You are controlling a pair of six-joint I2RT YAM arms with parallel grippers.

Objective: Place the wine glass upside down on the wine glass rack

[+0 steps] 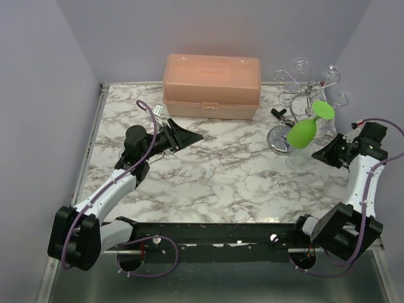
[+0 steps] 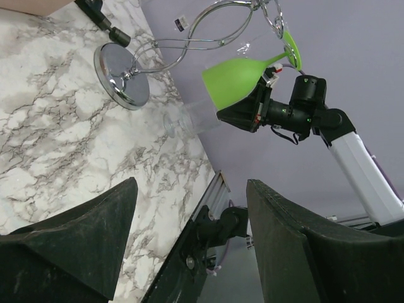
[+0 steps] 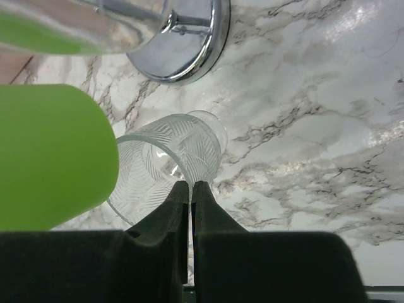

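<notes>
Clear wine glass (image 3: 158,164), rim toward fingers (image 3: 167,218)

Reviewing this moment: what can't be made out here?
- Right wrist: whether right hand pinches the clear patterned glass; its fingers cover the rim.
- Right wrist: most of the bright green wine glass, cut off by left edge.
- Top: clear glasses on silver wire rack, too faint to count.

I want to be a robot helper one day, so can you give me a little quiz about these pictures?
1. True or false: the left end effector is open.
2. What colour is the coloured wine glass hanging upside down on the wine glass rack? A red, B green, C blue.
3. What sits right at the tips of the right end effector?
Key: 1 true; 2 B; 3 the clear glass.
</notes>
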